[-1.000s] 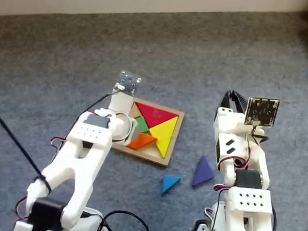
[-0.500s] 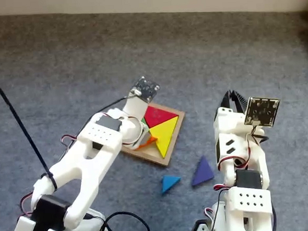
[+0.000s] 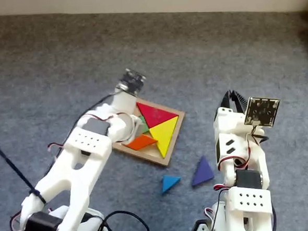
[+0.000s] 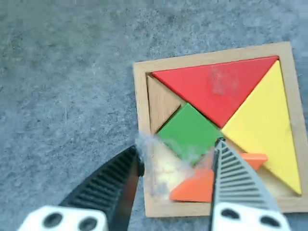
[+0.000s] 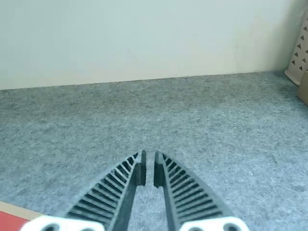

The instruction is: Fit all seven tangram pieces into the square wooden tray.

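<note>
The grey carpeted surface (image 3: 61, 58) carries everything. Over the last second the left arm (image 3: 78, 162) has swung across the tray and then back toward its near-left side, while the right arm (image 3: 239, 141) has stayed parked well to the right, its right claw (image 5: 149, 156) almost together and holding nothing. The square wooden tray (image 4: 139, 110) lies in the middle of the surface, where it was before the sweep. Inside it, the red triangle (image 4: 216, 86) and yellow triangle (image 4: 264, 125) fill one half, and the green square (image 4: 190, 132) sits against them. The orange parallelogram (image 4: 195, 185) lies near the tray's corner, and one tip seems to ride over the yellow piece, so it is probably not seated. It looks unmoved by the sweep, which suggests no progress from that pass. The left claw (image 4: 178, 149) hovers above it with fingers apart and empty. The purple triangle (image 3: 203, 171) and the smaller blue triangle (image 3: 169, 183) lie outside the tray, near each other and not yet placed.
</note>
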`<state>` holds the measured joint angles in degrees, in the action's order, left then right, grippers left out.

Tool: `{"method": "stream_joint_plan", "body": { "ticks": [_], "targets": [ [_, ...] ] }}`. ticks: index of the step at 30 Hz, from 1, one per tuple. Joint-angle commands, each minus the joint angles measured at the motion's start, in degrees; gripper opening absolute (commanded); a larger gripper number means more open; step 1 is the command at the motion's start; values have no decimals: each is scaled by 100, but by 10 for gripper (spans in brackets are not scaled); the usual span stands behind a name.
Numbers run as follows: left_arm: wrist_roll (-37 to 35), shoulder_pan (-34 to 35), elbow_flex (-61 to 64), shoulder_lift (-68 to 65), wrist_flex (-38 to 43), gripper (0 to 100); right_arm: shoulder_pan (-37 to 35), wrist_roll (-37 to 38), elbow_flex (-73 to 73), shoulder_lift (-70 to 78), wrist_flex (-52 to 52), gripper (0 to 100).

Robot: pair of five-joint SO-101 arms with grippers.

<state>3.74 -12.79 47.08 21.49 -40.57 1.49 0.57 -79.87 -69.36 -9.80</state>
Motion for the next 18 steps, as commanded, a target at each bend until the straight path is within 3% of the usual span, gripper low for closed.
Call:
{"method": "stream_joint_plan", "body": {
  "ticks": [1, 10, 18],
  "targets": [
    [-141, 136, -101, 40, 97, 232, -101, 0, 101, -136, 136, 49],
    [-44, 101, -919, -1543, 176, 232, -101, 0, 101, -136, 136, 49],
    [448, -514, -919, -1701, -176, 229, -101, 0, 101, -136, 136, 49]
  ]
}}
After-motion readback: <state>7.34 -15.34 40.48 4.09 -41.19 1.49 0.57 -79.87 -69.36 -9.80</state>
